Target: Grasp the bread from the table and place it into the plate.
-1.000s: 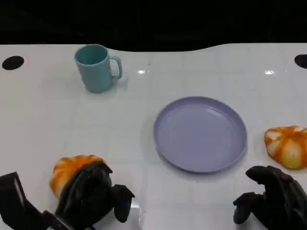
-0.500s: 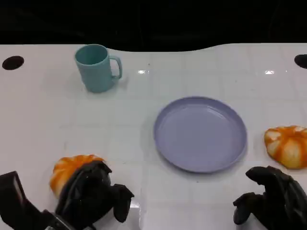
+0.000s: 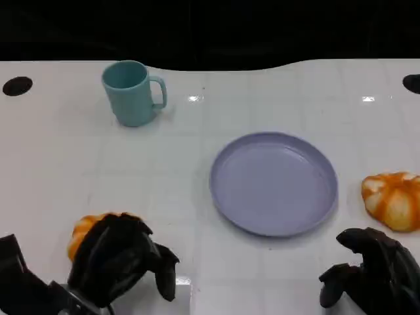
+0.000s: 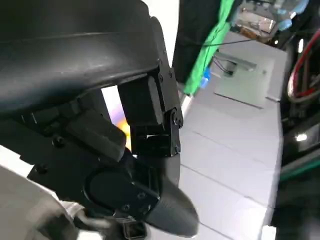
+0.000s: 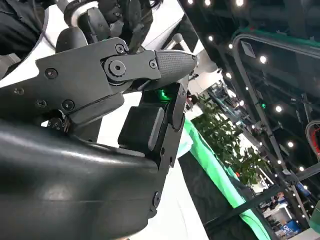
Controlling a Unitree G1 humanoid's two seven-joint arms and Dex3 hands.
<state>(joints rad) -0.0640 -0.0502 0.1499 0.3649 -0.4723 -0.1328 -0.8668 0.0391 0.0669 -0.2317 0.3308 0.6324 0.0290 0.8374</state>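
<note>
- Two bread rolls on the white surface (image 3: 197, 170): near-left bread roll (image 3: 84, 230) sits just beyond the left hand (image 3: 118, 259); second bread roll (image 3: 392, 199) lies at the right edge, just beside the lavender plate (image 3: 226, 197) and apart from it.
- Plate is mid-surface with nothing in it. Teal mug (image 3: 131, 93) stands upright at the far left, well apart from everything else.
- Left hand: just short of the left roll, fingers (image 3: 164, 269) curled in on nothing. Head view hides most of the roll. Left wrist view shows a sliver of orange between the black finger parts, but the roll is beyond the fingers, not in contact.
- Right hand (image 3: 374, 275): low at the near right, fingers curled in on nothing, near the second roll but not touching it.
- Step in hand, my read: start of the reach for the left roll, not yet grasping. Roll sits on the surface, not lifted; placing not started.
- Next move calls for: open the hand, reach over the roll and close around it, lift straight up, carry it right and away from the robot to over the plate, lower, release.
- Risks: roll is round and looks soft, so a partial hold could let it slip or squash. Path to the plate looks free of obstacles; the mug is off to the far side.
</note>
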